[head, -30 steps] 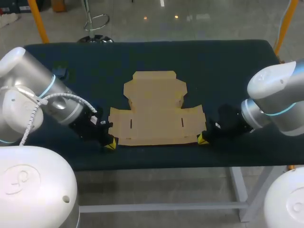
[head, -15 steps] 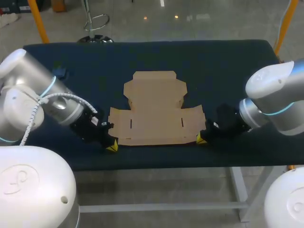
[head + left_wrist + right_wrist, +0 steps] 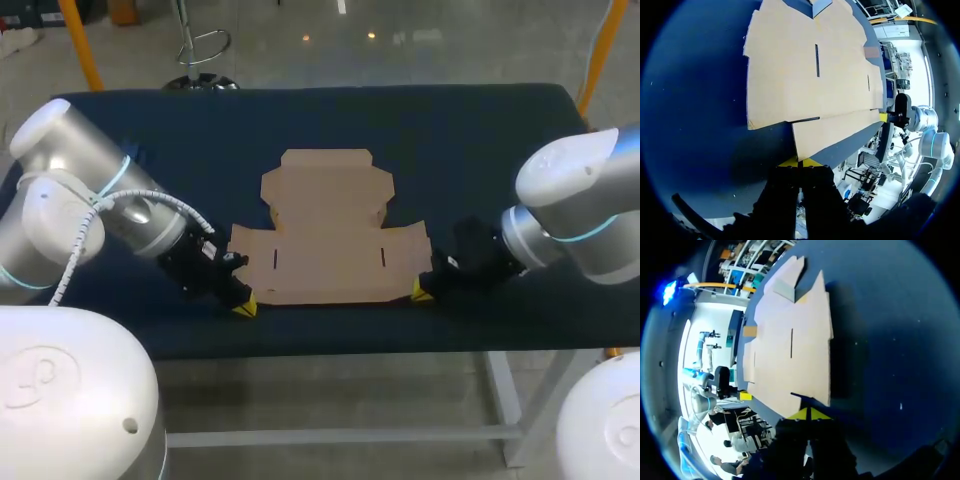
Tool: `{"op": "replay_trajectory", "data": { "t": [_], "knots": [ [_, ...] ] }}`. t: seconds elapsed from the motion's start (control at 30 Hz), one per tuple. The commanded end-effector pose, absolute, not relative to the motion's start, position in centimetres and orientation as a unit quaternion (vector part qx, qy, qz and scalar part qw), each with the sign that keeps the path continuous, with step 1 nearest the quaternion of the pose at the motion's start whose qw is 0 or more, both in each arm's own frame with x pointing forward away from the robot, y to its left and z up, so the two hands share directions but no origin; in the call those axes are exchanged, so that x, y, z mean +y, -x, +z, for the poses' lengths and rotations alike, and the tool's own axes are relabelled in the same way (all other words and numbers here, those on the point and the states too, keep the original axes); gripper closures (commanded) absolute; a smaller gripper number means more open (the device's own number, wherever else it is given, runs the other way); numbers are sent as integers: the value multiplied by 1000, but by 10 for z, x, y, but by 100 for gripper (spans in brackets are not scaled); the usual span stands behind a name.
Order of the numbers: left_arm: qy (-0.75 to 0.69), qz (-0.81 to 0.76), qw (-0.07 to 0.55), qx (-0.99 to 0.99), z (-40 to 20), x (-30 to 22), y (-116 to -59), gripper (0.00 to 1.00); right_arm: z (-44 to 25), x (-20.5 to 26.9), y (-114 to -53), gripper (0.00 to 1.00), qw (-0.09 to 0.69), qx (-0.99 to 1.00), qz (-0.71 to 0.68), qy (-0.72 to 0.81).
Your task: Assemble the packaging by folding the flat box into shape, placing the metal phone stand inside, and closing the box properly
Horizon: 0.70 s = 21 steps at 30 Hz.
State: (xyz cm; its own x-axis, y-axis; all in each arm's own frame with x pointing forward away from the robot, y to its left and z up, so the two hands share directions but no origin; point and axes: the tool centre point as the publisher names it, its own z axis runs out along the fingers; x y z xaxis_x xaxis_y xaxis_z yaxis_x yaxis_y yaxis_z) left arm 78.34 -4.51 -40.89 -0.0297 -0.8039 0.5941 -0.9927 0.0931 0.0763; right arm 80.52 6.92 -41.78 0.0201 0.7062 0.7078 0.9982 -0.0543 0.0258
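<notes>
Flat brown cardboard box [image 3: 328, 235] not yet folded. Left pincer [image 3: 243, 306], right pincer [image 3: 421, 293] pressed together at front corners. Flap to be lifted next.

Our left arm [image 3: 95, 210] comes in from the left, white elbow high, black wrist sloping down and inward. The left gripper [image 3: 243, 306] sits low, its two yellow tips pressed together with only a thin seam between them. Our right arm [image 3: 580, 210] mirrors it from the right, its dark wrist angled down and inward. The right gripper [image 3: 421, 294] is likewise low, yellow tips closed into one wedge. The two grippers point toward each other, well apart.
</notes>
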Motion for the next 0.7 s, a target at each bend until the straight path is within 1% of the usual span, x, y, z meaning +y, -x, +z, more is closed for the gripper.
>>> {"op": "replay_trajectory", "data": {
  "t": [0.03,0.4,0.7],
  "knots": [
    [-649,181,254,-694,-409,-47,-786,100,-419,68,-805,100,256,-638,-290,665],
    [-670,191,239,-676,-404,-34,-775,100,-421,66,-806,100,259,-637,-288,667],
    [-677,198,259,-660,-409,-20,-797,100,-421,67,-807,100,259,-638,-286,666]
  ]
}}
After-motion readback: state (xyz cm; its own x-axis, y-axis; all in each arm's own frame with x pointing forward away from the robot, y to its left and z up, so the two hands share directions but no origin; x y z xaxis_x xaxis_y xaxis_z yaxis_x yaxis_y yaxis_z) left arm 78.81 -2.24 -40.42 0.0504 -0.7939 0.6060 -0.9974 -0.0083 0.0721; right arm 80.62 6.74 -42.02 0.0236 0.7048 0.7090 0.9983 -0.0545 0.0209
